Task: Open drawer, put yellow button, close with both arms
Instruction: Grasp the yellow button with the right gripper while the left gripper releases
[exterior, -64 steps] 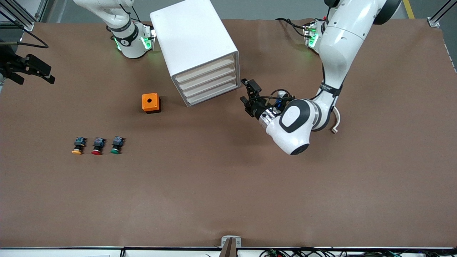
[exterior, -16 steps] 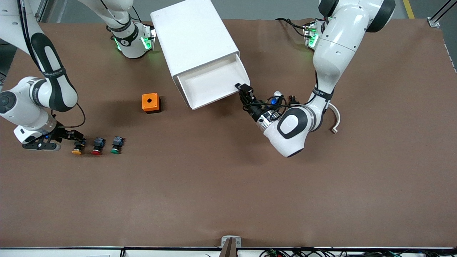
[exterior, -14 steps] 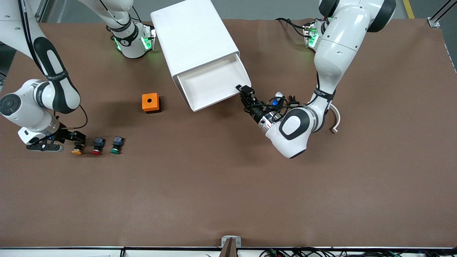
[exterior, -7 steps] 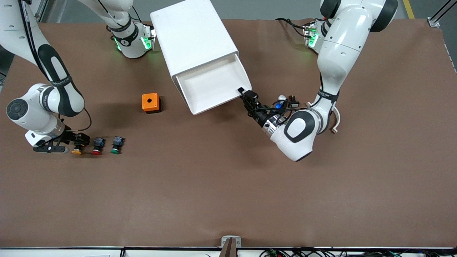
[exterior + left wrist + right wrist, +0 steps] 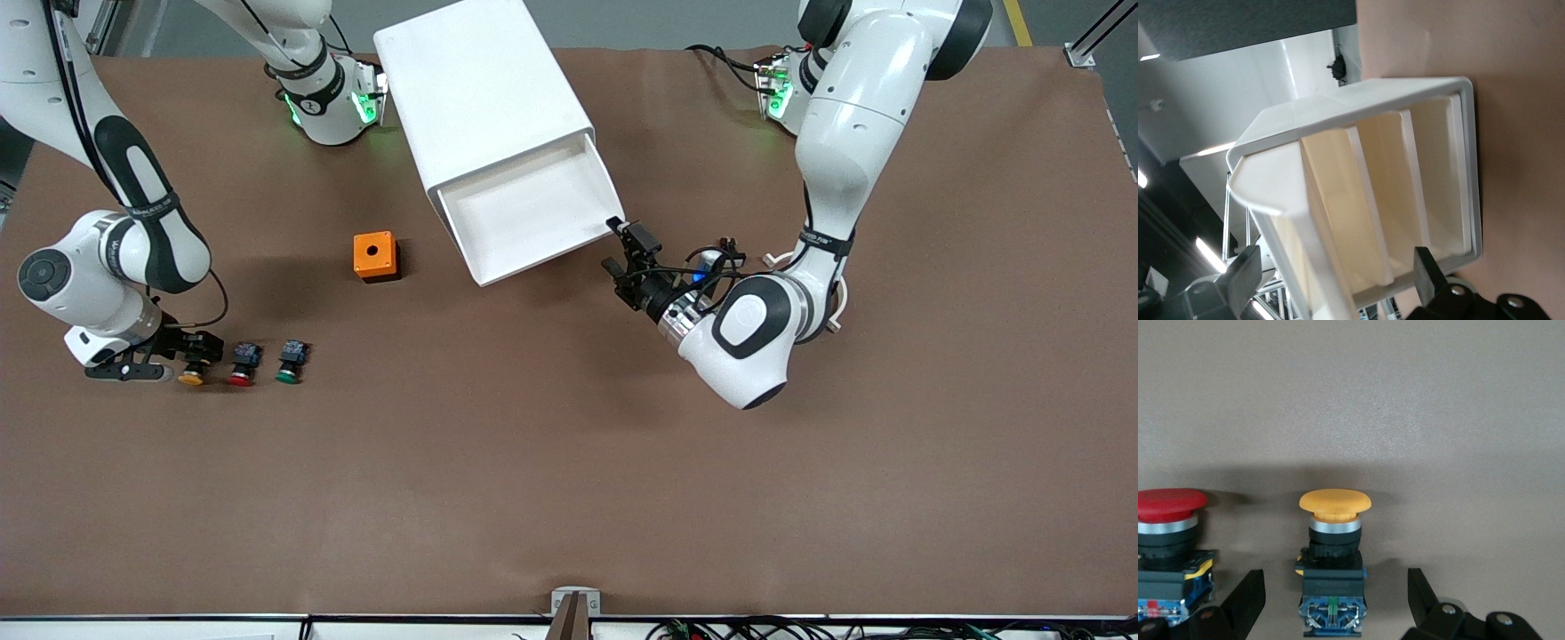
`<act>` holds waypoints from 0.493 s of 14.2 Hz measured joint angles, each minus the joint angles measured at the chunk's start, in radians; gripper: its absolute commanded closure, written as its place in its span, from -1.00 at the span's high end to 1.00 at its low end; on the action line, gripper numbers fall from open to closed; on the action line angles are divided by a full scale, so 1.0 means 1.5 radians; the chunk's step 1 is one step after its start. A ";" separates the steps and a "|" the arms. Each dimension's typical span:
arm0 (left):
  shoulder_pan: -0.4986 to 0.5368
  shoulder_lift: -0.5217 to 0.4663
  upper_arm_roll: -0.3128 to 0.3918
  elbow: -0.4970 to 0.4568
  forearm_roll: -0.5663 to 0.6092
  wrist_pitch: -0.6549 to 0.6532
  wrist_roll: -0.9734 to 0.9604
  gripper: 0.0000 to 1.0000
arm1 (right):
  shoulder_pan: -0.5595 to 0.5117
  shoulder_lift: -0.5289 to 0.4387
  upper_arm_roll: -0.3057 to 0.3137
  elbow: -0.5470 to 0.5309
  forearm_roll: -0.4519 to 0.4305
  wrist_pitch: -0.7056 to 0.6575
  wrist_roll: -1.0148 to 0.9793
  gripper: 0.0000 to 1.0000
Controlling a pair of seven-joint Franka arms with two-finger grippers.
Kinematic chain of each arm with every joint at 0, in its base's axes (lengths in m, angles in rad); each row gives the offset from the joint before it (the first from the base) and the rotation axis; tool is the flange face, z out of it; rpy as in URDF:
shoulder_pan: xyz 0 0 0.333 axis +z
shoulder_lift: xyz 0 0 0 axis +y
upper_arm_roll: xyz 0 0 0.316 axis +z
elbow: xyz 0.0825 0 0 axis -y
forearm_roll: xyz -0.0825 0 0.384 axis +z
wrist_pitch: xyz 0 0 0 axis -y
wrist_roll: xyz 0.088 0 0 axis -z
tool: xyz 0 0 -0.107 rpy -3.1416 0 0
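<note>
- Right gripper point(image 5: 197, 348): low at the table, fingers point(image 5: 1238, 603) spread wide and not yet clamped. In the right wrist view the yellow button point(image 5: 1332, 555) sits squarely between the two fingers, a gap showing on each side of it; nothing is gripped.
- The yellow button point(image 5: 191, 366) lies on the table at the end of a row of three. Just beside it is the red-capped button point(image 5: 240, 365), then the green-capped button point(image 5: 289, 363), each a little farther from the right gripper.
- An orange box point(image 5: 374, 256) with a hole in its top stands well apart from that gripper, toward the cabinet.
- Left gripper point(image 5: 629, 250): released, jaws apart and empty, just off the corner of the drawer point(image 5: 532, 217). The left wrist view looks at the drawer front point(image 5: 1308, 220) between its spread fingers point(image 5: 1426, 270), with no contact that I can make out.
- The drawer is the top one of the white cabinet point(image 5: 480, 98); it stands pulled out, its tray bare inside.
- Progress, as I judge it: opening is done. The button is not yet picked up. Grasp, carry to the drawer, drop in, and the two-arm close all remain.
</note>
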 measured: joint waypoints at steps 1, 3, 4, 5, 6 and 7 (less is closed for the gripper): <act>0.003 0.000 0.000 0.017 0.000 -0.002 0.030 1.00 | -0.002 0.000 0.000 0.000 0.000 0.000 -0.001 0.30; 0.012 -0.002 0.000 0.050 0.002 -0.017 0.088 1.00 | -0.003 0.000 0.000 0.000 0.000 0.000 -0.004 -0.11; 0.015 -0.004 0.001 0.061 0.011 -0.022 0.123 1.00 | -0.003 0.000 0.000 0.000 0.000 0.000 -0.008 -0.37; 0.017 -0.004 0.003 0.071 0.030 -0.023 0.167 1.00 | -0.003 0.000 0.001 0.000 0.000 0.000 -0.012 -0.79; 0.018 -0.004 0.008 0.079 0.050 -0.023 0.221 1.00 | -0.003 0.000 0.001 0.000 0.000 -0.001 -0.013 -1.00; 0.018 -0.004 0.013 0.086 0.068 -0.023 0.276 1.00 | -0.003 0.000 0.001 0.000 0.000 -0.001 -0.013 -1.00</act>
